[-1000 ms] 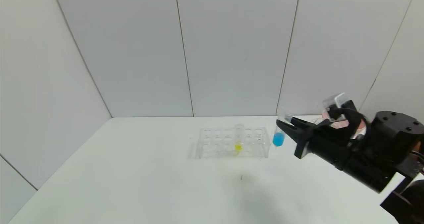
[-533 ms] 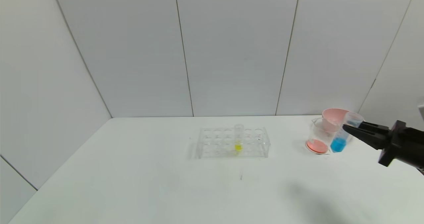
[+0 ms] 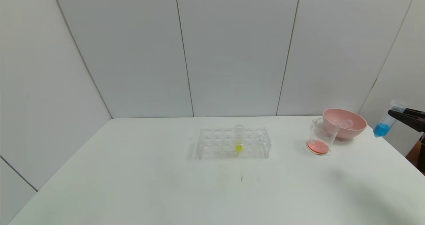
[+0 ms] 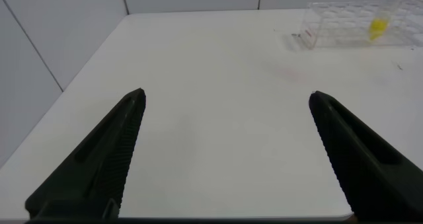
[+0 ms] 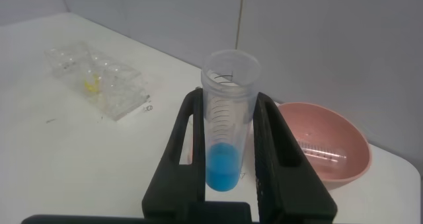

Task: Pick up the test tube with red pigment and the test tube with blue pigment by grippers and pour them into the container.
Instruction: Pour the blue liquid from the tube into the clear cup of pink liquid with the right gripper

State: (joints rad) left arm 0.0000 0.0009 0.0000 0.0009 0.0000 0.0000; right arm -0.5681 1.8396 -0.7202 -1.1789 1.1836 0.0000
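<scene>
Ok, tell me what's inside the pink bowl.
One empty clear test tube lies on its side inside the pink bowl. The bowl's near wall hides part of the bottom from the head view.

My left gripper [image 4: 225,151] has two long black fingers [image 4: 99,164], tapering to points, with ribbed inner edges (fine ridges run their length). My right gripper [image 5: 228,145] is matte black too, its fingers slotted.

Probably a lab: tube rack [image 3: 233,143], beaker [image 3: 320,137].

Rack [image 3: 233,143] table-centre; container [image 3: 320,141] right, touching bowl [image 3: 345,123] behind, seemingly.
</scene>
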